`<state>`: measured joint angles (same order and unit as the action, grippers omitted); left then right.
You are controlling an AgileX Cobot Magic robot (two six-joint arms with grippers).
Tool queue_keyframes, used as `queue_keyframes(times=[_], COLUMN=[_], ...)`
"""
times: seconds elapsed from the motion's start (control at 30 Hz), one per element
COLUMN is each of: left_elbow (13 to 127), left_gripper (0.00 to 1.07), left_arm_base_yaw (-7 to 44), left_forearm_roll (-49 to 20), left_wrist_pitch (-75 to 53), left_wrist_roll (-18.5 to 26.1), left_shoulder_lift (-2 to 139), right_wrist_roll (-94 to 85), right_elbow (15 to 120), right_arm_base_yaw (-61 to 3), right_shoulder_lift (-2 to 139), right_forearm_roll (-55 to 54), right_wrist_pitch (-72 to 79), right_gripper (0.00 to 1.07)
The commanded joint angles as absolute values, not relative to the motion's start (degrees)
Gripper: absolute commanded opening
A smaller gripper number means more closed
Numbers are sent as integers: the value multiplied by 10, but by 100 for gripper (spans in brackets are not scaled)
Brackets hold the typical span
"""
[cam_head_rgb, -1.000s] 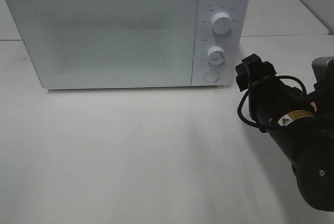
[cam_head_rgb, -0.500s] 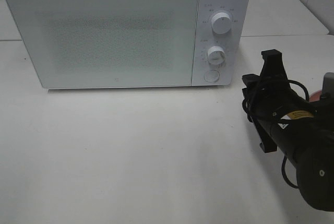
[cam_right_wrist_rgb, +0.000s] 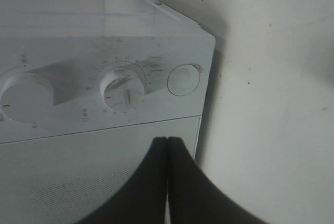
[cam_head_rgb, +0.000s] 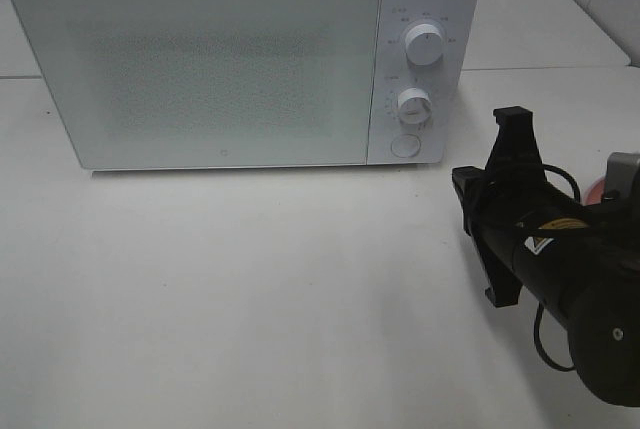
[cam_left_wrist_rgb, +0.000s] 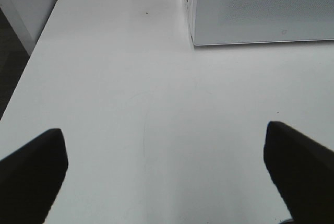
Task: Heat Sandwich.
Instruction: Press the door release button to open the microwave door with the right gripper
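Observation:
The white microwave (cam_head_rgb: 200, 69) stands at the back of the table with its door shut. The sandwich is out of view. My right gripper (cam_head_rgb: 465, 187) hovers just right of the microwave's front right corner, rolled on its side, pointing toward the control panel. In the right wrist view the right gripper (cam_right_wrist_rgb: 167, 139) has both fingers pressed together, empty, below the round door button (cam_right_wrist_rgb: 183, 80). My left gripper (cam_left_wrist_rgb: 163, 132) is open above bare table, with the microwave (cam_left_wrist_rgb: 261, 4) ahead of it. The left arm does not show in the exterior high view.
Two knobs (cam_head_rgb: 425, 45) (cam_head_rgb: 413, 104) and a round button (cam_head_rgb: 405, 145) sit on the microwave's right panel. A sliver of a pink plate (cam_head_rgb: 597, 187) peeks out behind the right arm. White table (cam_head_rgb: 250, 289) stretches in front of the microwave.
The right gripper's fingers stayed fully together. Its wrist rolled onto its side and it shifted slightly toward the front. The left gripper stayed open.

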<state>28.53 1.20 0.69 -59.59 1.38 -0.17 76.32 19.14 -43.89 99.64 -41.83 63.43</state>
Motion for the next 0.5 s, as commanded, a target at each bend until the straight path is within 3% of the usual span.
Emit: queue_keyframes(times=[0.03, 0.5], left_elbow=[283, 283], left_gripper=[98, 98], left_arm_base_yaw=[16, 16], left_forearm_roll=[7, 7], left_wrist_pitch=[-594, -594], left_wrist_roll=[11, 11], left_shoulder_lift=[-17, -17], right_wrist_roll=[773, 782], right_elbow=[198, 244], right_arm_base_yaw=[-441, -439], right_shoulder_lift=[994, 1053], right_forearm_roll=[-410, -406], right_wrist_pitch=[626, 612], right_gripper=[0, 0])
